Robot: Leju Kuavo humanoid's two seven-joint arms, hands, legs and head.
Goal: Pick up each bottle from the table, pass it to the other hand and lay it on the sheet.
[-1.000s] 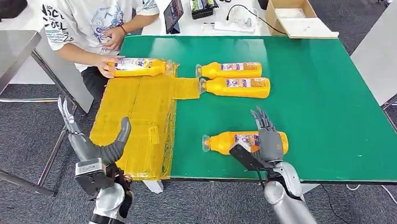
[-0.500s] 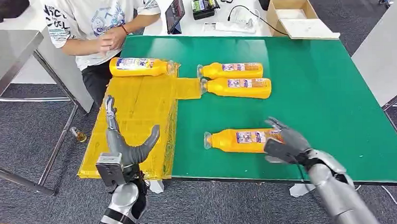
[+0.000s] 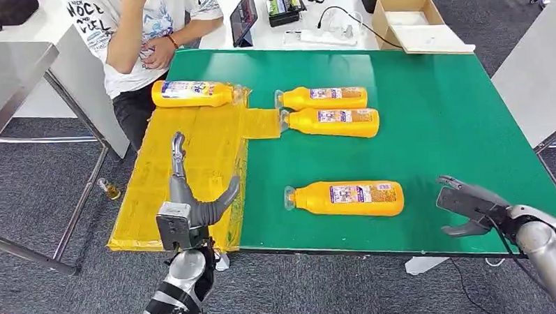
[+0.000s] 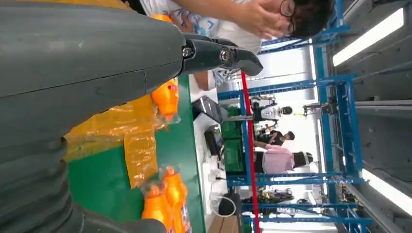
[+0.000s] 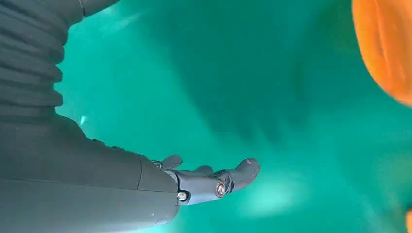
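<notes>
- Orange near bottle (image 3: 346,198) lies on the green table (image 3: 455,123), long axis across the robot's front, cap toward the sheet (image 3: 185,167).
- Right hand (image 3: 467,207), empty with fingers apart, hovers just beyond its base and nearer.
- Left hand (image 3: 193,202) waits over the sheet, fingers spread, holding nothing.

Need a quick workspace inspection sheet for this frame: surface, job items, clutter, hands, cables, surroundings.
Surface: green table, yellow sheet draped over its left end.
Job's things: near bottle lies on the green in front of the robot; two bottles lie side by side further back; one bottle on the sheet at its far end.
Clutter: nothing seen on the green.
Hands: left hand open over the sheet; right hand open, apart from the near bottle.
Cables: power strip with cable on the white table behind.
Surroundings: person at far left corner; cardboard box; tablet.
</notes>
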